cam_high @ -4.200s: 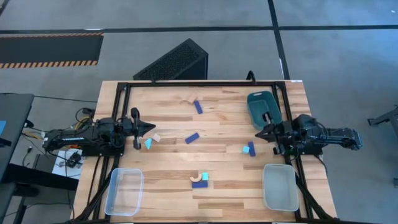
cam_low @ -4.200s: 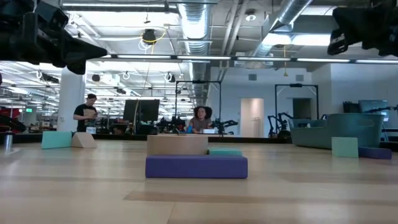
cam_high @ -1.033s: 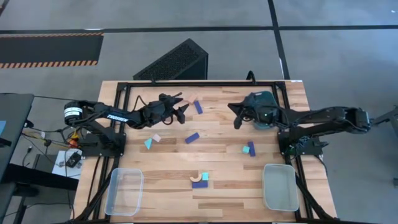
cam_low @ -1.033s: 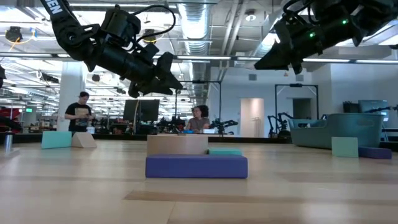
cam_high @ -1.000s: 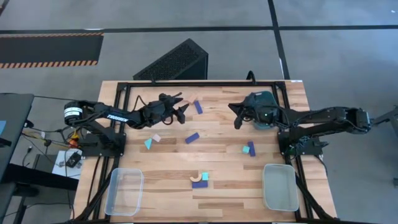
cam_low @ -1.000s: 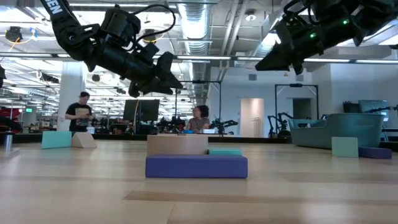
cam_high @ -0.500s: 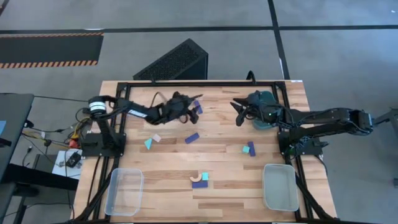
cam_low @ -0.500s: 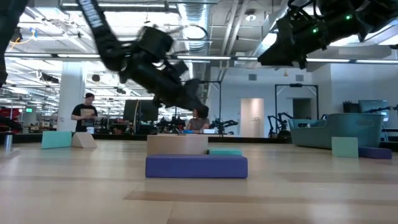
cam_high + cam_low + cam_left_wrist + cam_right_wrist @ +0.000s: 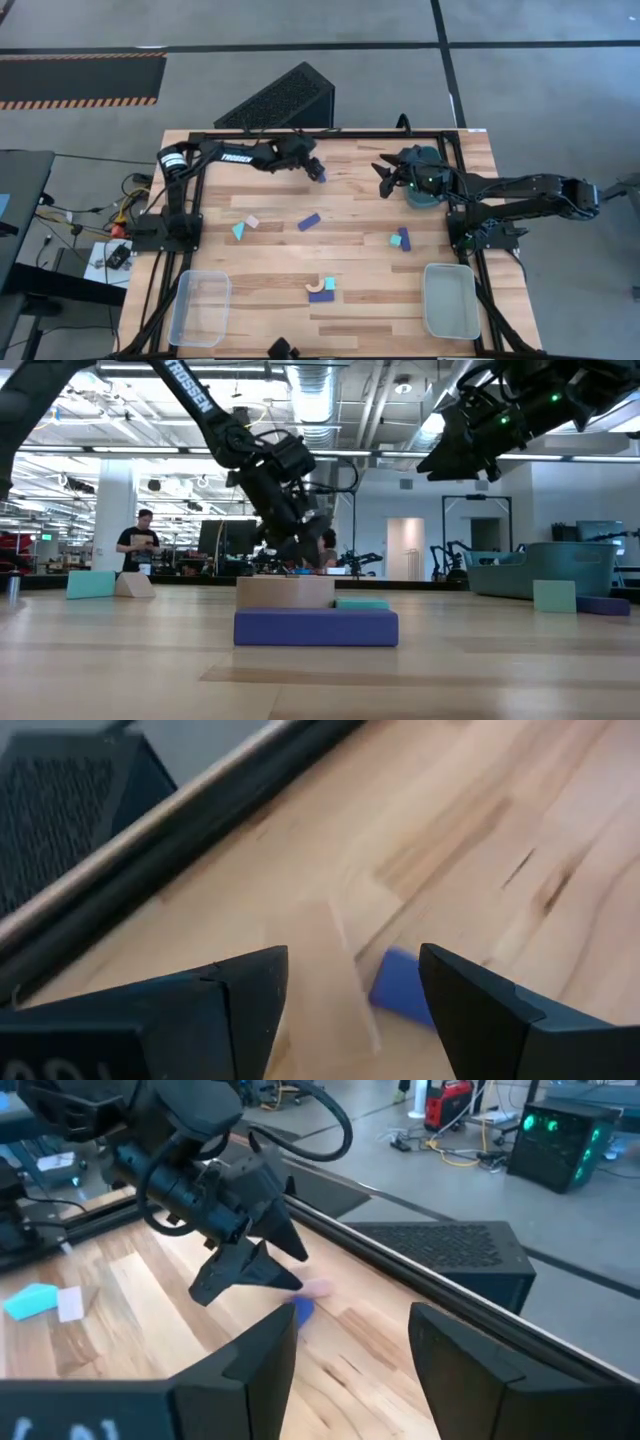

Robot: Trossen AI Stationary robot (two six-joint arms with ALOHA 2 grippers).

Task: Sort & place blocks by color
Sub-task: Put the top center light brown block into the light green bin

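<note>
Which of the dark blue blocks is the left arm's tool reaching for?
The dark blue block at the table's far edge, beside a pale wooden piece. The left tool hovers open right over it; the other blue blocks lie well away.

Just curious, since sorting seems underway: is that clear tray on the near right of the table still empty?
Empty. From above, the right clear tray shows only its bare bottom, no blocks inside.
</note>
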